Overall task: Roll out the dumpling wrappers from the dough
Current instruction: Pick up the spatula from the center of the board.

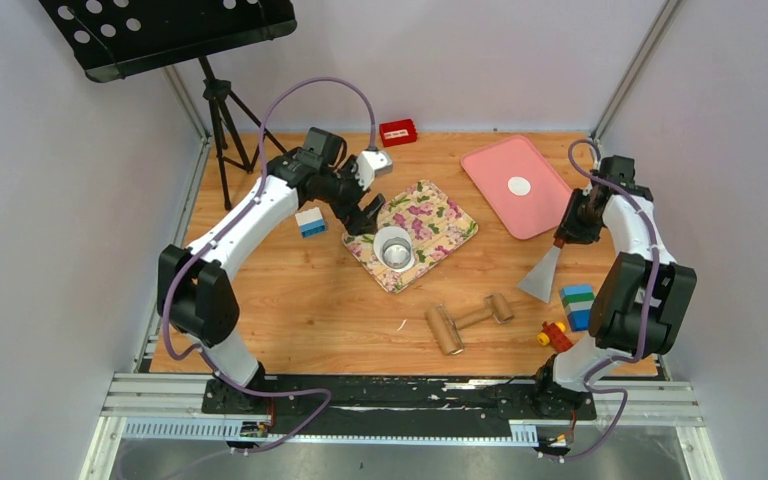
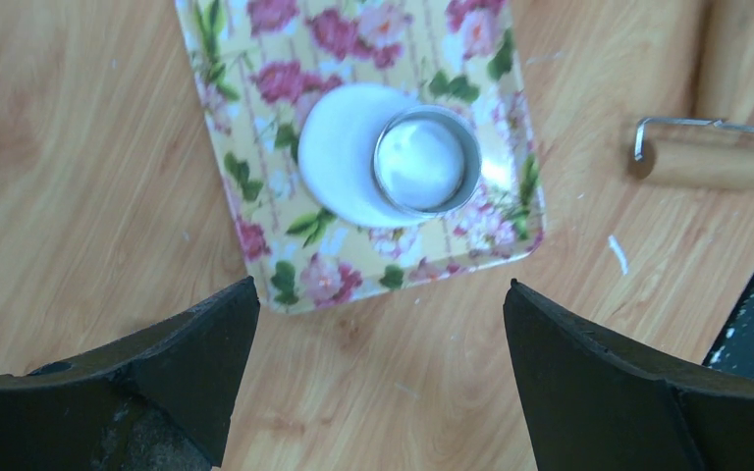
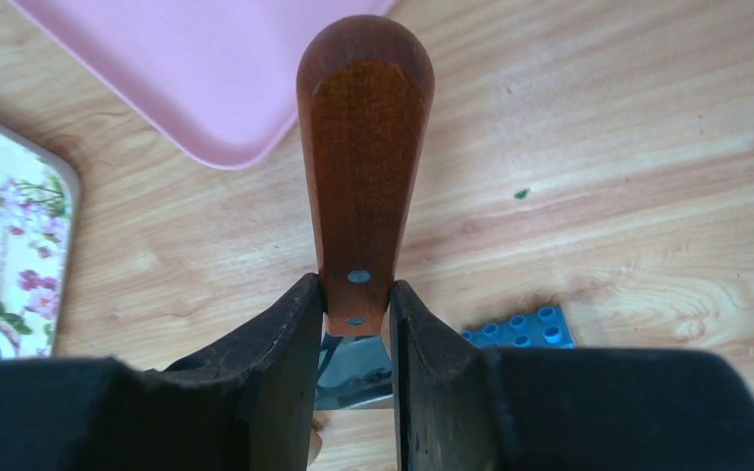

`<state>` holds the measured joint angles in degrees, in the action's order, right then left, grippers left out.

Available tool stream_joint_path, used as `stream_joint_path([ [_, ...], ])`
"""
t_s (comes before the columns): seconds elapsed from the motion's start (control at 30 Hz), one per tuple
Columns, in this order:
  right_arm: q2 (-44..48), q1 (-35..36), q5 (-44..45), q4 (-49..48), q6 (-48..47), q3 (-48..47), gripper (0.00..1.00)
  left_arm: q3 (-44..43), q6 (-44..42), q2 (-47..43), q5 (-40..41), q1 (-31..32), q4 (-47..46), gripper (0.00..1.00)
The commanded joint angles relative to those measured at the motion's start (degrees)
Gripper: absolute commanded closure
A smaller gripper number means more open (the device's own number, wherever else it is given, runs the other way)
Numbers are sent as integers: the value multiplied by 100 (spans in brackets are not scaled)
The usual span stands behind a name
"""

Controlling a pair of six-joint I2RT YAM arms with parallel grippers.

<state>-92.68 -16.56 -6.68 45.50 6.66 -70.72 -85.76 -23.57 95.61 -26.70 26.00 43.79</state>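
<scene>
While left tool (image 2: 381, 294) gapes and right tool (image 3: 355, 294) clamps the scraper (image 3: 363, 147), near-round dough (image 2: 334, 147) lies flat under the cutter (image 2: 475, 167).

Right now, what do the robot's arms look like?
The left arm and right arm are smooth white tubes joined by chunky black joints. A thin purple cable loops along each. The left end effector and right end effector each have two thick, black, curved fingers.

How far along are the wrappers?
Done: one dumpling wrapper lies on the pink tray. In hand: the ring cutter sits on the flattened dough on the floral tray, left gripper open nearby; right gripper holds the scraper. Left: free and move that disc.
</scene>
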Motion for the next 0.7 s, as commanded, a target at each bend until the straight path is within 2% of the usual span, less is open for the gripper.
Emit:
stream_joint_path([
  [0.0, 155, 290, -406, -65, 156, -535, 100, -601, 324, 203, -998, 288, -542, 0],
  [0.23, 82, 1287, -367, -178, 294, -1437, 100, -1168, 845, 956, -1646, 916, -1002, 0],
  [0.4, -190, 1940, -423, -183, 372, -2072, 100, -1898, 1293, 1618, -2198, 1226, -863, 0],
  [0.53, -477, 2202, -630, -171, 515, -2344, 100, -2177, 1689, 1913, -2409, 1366, -923, 0],
  [0.67, -689, 2329, -998, -162, 691, -2477, 100, -2073, 2107, 1993, -2217, 1423, -1248, 0],
])
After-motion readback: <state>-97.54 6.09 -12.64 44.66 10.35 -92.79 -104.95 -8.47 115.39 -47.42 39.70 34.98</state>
